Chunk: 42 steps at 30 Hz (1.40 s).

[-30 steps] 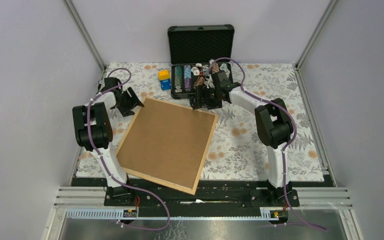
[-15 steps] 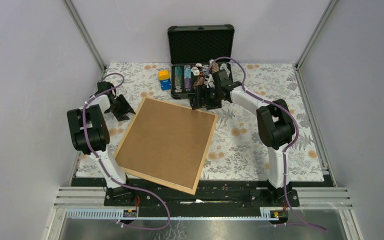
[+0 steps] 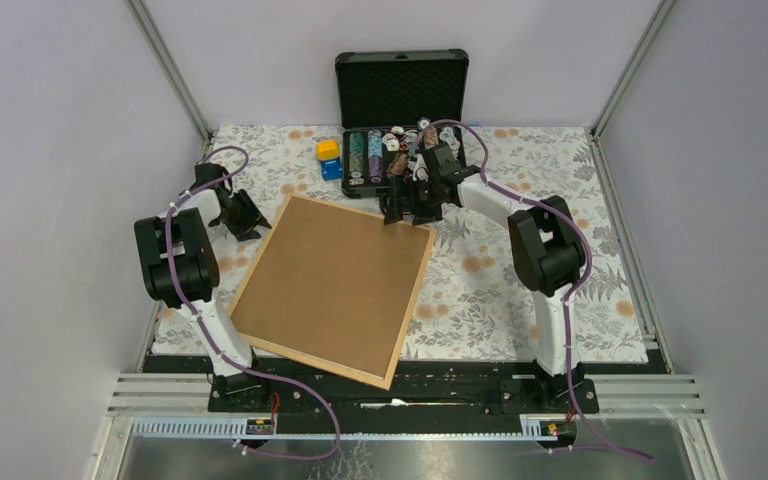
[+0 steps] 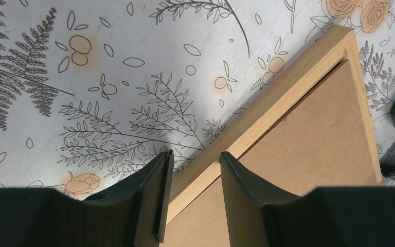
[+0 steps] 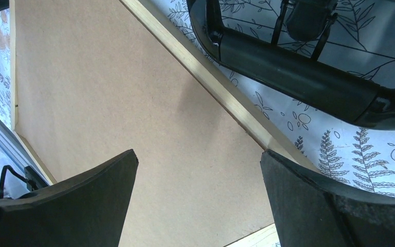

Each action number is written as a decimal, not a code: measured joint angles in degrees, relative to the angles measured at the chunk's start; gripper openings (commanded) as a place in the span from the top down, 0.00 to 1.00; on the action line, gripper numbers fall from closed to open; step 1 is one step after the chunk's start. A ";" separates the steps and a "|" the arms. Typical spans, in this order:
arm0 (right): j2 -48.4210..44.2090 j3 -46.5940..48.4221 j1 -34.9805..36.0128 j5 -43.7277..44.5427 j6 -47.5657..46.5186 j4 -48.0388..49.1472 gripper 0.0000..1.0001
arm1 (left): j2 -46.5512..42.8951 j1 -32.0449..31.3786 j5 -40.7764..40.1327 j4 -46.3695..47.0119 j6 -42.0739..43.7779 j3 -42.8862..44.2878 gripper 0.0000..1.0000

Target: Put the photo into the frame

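The frame (image 3: 412,308) lies flat on the flowered cloth, back side up, with a brown backing sheet (image 3: 335,285) filling it. The photo is out of view. My left gripper (image 3: 243,215) hovers just left of the frame's far-left corner, jaws partly apart and nothing between them. In the left wrist view the frame's wooden rail (image 4: 283,87) runs diagonally beyond the left gripper (image 4: 195,153). My right gripper (image 3: 400,210) hangs wide open over the frame's far-right corner. The right wrist view shows the right gripper (image 5: 198,154) above the backing sheet (image 5: 108,103), with the rail (image 5: 211,77) alongside.
An open black case (image 3: 400,85) holding several rows of chips (image 3: 365,155) stands at the back, close behind the right gripper; its handle shows in the right wrist view. A yellow block (image 3: 329,150) and a blue block (image 3: 331,170) sit left of the case.
The left arm has drawn back to the left, away from the frame's corner, and its jaws have narrowed. The right gripper has shifted slightly over the far-right corner.
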 measured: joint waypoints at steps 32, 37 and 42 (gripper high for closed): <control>1.01 -1.42 -1.84 -2.86 1.31 2.78 0.03 | 0.33 0.02 0.33 0.59 -1.77 0.00 0.55; -0.35 -4.46 -1.86 -3.78 1.57 5.84 0.04 | 0.42 0.00 0.46 0.76 -2.19 0.00 0.55; -1.62 -7.45 -1.99 -4.50 1.79 9.07 0.04 | 0.44 -0.09 0.44 0.92 -2.38 0.00 0.55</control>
